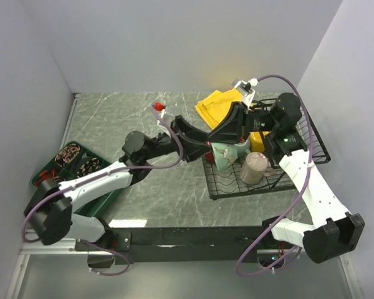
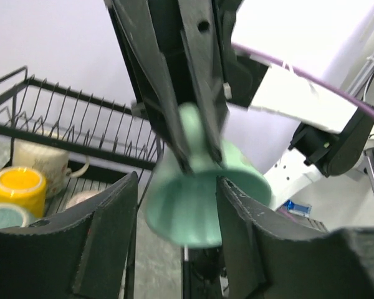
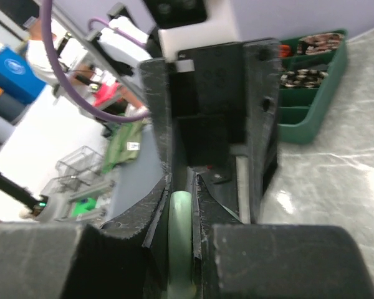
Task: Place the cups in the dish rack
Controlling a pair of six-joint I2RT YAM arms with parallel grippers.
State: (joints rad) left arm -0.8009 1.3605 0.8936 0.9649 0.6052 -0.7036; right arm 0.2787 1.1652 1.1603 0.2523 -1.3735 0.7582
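Note:
A pale teal mug (image 1: pixel 229 156) hangs at the left edge of the black wire dish rack (image 1: pixel 299 134). My right gripper (image 1: pixel 219 138) is shut on its handle (image 3: pixel 179 237), which is pinched between the two fingers in the right wrist view. My left gripper (image 1: pixel 202 149) is open, with its fingers at the mug's rim; the right finger is at the open mouth and the left one stands apart. In the rack are a yellow mug (image 1: pixel 258 141), a beige-pink mug (image 1: pixel 255 168), a cream mug (image 2: pixel 40 161) and a teal cup (image 2: pixel 1 216).
A yellow cloth (image 1: pixel 217 106) lies at the rack's far left corner. A dark green compartmented tray (image 1: pixel 53 171) sits at the table's left edge beside my left arm. Grey walls close in the table on three sides.

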